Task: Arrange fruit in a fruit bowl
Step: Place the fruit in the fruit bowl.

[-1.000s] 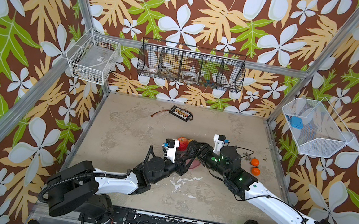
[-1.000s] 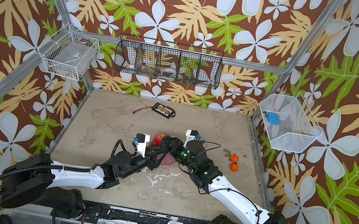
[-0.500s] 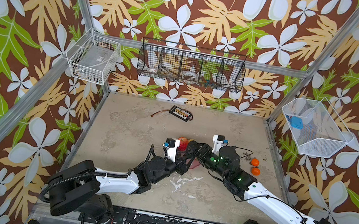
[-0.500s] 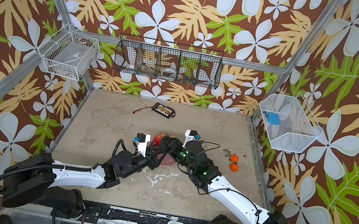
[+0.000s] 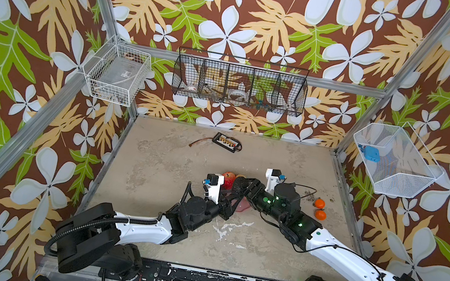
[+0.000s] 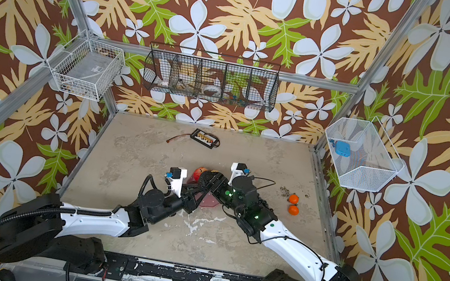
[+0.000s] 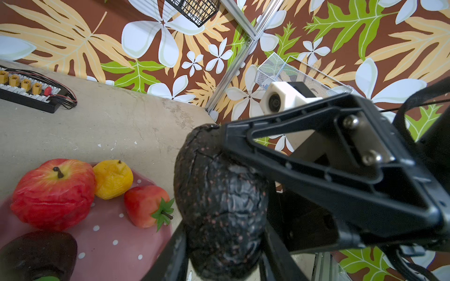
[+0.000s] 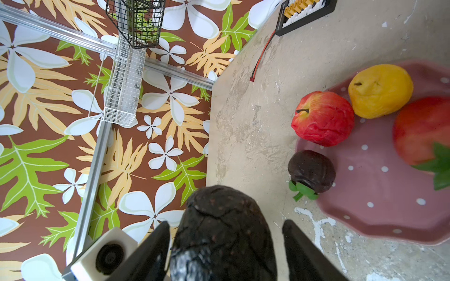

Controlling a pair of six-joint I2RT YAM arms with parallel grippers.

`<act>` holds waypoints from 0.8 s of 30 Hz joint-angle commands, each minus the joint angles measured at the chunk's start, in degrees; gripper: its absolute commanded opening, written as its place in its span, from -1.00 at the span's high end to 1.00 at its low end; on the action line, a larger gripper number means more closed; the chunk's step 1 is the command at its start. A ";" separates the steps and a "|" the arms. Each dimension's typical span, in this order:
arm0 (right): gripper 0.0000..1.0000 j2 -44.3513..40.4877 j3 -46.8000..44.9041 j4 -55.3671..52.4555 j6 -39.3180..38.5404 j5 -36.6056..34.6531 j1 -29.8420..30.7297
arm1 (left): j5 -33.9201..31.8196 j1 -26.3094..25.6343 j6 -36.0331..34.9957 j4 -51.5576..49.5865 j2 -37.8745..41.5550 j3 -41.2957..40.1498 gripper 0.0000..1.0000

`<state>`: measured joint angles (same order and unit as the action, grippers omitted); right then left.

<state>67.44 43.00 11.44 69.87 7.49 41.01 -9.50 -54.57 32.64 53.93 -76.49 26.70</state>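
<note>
Avocado (image 7: 219, 206): near-black, cracked pebbly skin with reddish flecks. Position: mid-frame in both top views, between the two claws, just above the fruit bowl (image 8: 379, 219).

Left claw (image 7: 221, 255): narrow, jaws against the avocado's flanks, holding it.

Right claw (image 8: 226, 226): wide, with a gap showing at one finger.

In the bowl: red apple (image 7: 53, 194), yellow pear (image 7: 113, 178), strawberry (image 7: 143, 206). Dark purple fruit (image 8: 311, 171) at the rim. Two oranges (image 5: 320, 203) on the surface (image 5: 168, 169), right of centre.

Versus a second ago: in the top views, arms and oranges are in the same places.

Shallow pink polka-dotted dish (image 8: 379, 219) carries a red apple (image 8: 322, 119) at 11 o'clock, a yellow pear (image 8: 379, 91) at 12, a red strawberry (image 8: 421, 129) and, at its rim, a dark purple fruit (image 8: 310, 170). A bumpy dark avocado (image 8: 224, 231) is held aloft above it. Two small oranges (image 5: 319, 203) lie at 3 o'clock.
</note>
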 commanded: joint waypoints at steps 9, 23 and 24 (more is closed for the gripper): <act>-1.00 -7.22 2.88 -14.07 -16.19 -12.18 -1.32 | -1.86 -0.07 -6.40 -16.34 6.01 1.87 0.18; -0.99 -24.19 -3.11 -29.98 -31.59 -31.91 -5.94 | -1.92 -0.10 -8.34 -45.34 1.34 13.39 0.19; -0.99 -25.01 -3.71 -30.37 -31.63 -32.34 -5.94 | -1.93 -0.10 -8.59 -46.89 0.17 14.73 0.19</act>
<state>43.72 40.10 -15.53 41.06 -19.92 35.16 -10.92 -54.57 25.17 13.19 -74.91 39.40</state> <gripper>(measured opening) 0.996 0.427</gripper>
